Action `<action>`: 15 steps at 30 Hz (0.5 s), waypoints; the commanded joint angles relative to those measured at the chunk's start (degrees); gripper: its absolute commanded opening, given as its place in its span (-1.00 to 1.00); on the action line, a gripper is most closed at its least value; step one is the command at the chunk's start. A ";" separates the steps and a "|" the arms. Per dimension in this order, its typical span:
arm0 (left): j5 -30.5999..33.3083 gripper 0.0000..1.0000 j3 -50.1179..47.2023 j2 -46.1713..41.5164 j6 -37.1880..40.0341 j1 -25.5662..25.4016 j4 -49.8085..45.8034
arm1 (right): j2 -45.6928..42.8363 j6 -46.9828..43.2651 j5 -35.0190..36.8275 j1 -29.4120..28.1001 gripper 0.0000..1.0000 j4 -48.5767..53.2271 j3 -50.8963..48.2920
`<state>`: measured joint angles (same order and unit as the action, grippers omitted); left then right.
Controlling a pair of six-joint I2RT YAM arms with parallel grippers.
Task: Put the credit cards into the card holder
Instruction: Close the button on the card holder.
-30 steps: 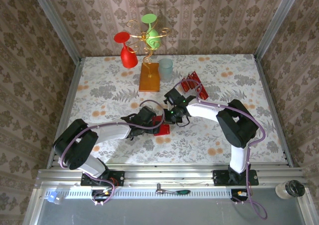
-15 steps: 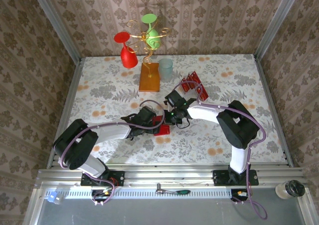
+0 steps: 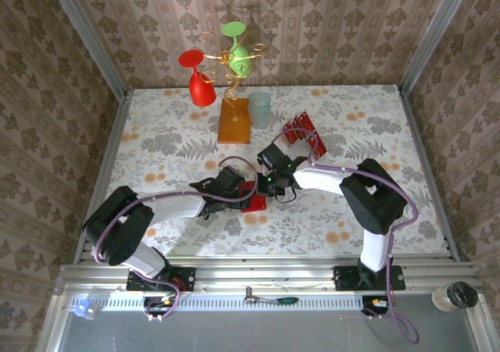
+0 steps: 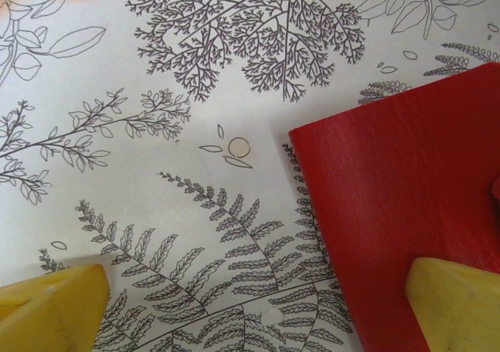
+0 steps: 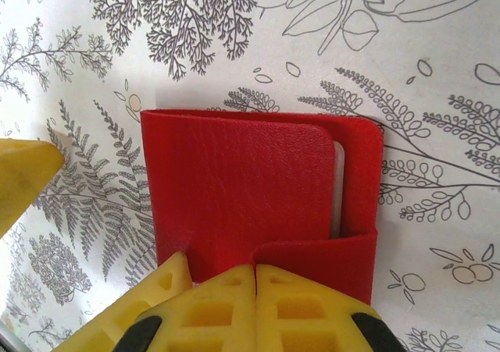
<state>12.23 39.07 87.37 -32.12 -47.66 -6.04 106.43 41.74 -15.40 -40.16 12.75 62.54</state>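
The card holder point(image 5: 234, 180) is a red folding wallet lying flat on the flowered tablecloth, with a pale inner edge showing under its flap. From above, the card holder point(image 3: 255, 204) lies between the two arms. My right gripper point(image 5: 255, 278) is shut, its tips pressed against the folded flap at the wallet's near edge. My left gripper point(image 4: 254, 293) is open and straddles the corner of the card holder point(image 4: 398, 188), one fingertip point(image 4: 453, 297) over the red cover and the other on the cloth. The credit cards point(image 3: 298, 129) stand as a red cluster farther back on the right.
A wire stand on an orange-brown base point(image 3: 233, 122) holds a red glass point(image 3: 200, 83) and a green glass point(image 3: 234, 44) at the back. A pale cup point(image 3: 259, 108) stands beside it. Patterned walls close in three sides of the table.
The right arm's wrist has edged slightly toward the near left. The left arm and the card holder have stayed where they were.
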 commanded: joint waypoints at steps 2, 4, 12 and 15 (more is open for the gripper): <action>-3.26 1.00 -0.77 -0.33 -0.81 -1.23 -3.30 | 4.03 1.59 3.71 -2.16 -1.00 7.19 -4.62; -2.96 1.00 -0.34 -1.19 -0.76 -1.30 -4.10 | 3.39 1.86 3.32 -2.20 -0.95 6.72 -4.52; -3.10 1.00 2.02 -5.65 0.16 1.32 -6.68 | 2.28 1.77 -0.39 -2.18 -0.72 7.16 1.70; -4.33 1.00 2.65 -7.26 0.26 3.42 -6.96 | 2.80 1.07 -1.75 -2.11 -0.63 8.26 5.57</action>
<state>9.61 39.64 82.35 -32.49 -46.11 -11.33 106.98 43.31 -14.85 -41.19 15.40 65.36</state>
